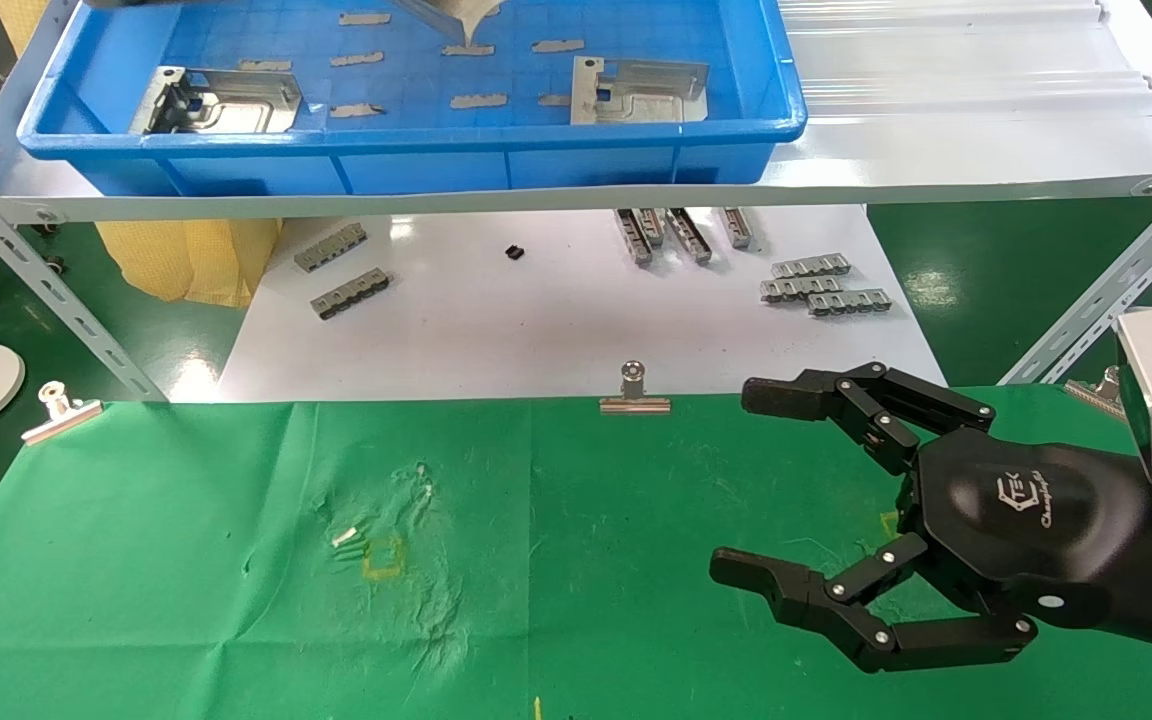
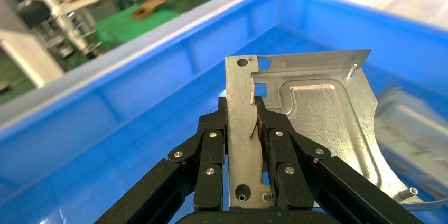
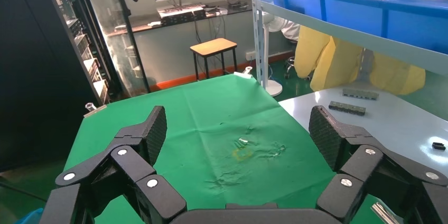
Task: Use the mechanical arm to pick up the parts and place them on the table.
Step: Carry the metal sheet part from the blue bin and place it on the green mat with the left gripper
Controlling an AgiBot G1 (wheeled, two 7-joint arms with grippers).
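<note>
While pinched in left gripper (image 2: pixel 243 115), part (image 2: pixel 311 113), above blue tray (image 2: pixel 132 97)

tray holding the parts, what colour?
Bright blue tray, clearest in the head view; two large silver-grey parts lie in it, and the left gripper holds a third.

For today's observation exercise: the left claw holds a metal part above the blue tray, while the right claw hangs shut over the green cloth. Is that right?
Not quite. The right claw is open, its fingers spread wide over the green cloth, as the head view shows. The rest stands: the left claw grips a metal part above the blue tray.
</note>
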